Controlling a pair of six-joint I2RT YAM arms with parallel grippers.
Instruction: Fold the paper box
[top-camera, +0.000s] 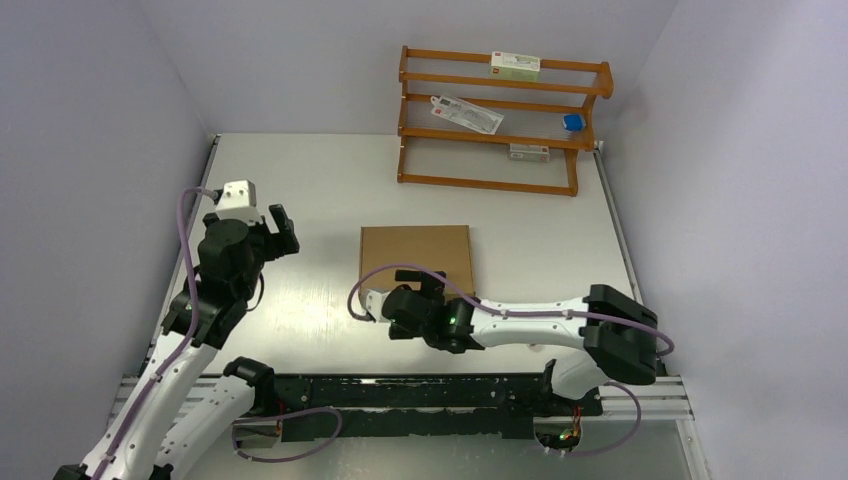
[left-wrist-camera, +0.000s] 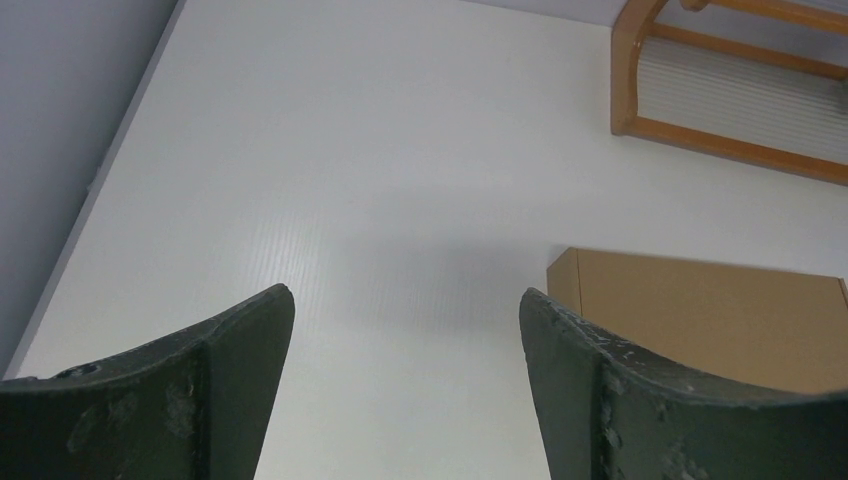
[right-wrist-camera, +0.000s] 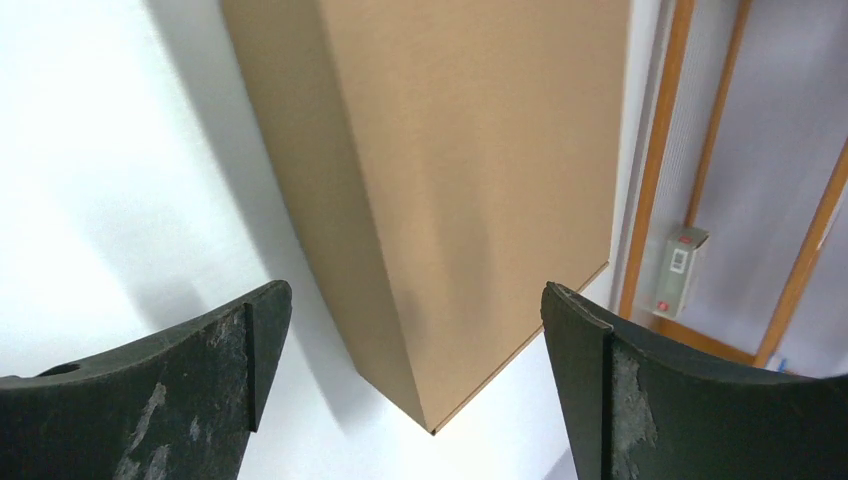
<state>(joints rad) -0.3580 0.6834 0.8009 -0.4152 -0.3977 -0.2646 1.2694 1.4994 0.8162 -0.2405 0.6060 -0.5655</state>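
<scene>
- On the counter (top-camera: 300, 180), the box (top-camera: 416, 255) lies flat, just past the right gripper (top-camera: 432, 285).
- It looks light and stiff; pinch a thin edge.
- Jaws spread wide and empty on both, the left gripper (top-camera: 283, 228) too.

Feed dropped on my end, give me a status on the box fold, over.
Left gripper open, empty, off left. Right gripper open at near edge of paper box. Box closed up, lying flat. Wooden rack behind, well apart.
</scene>
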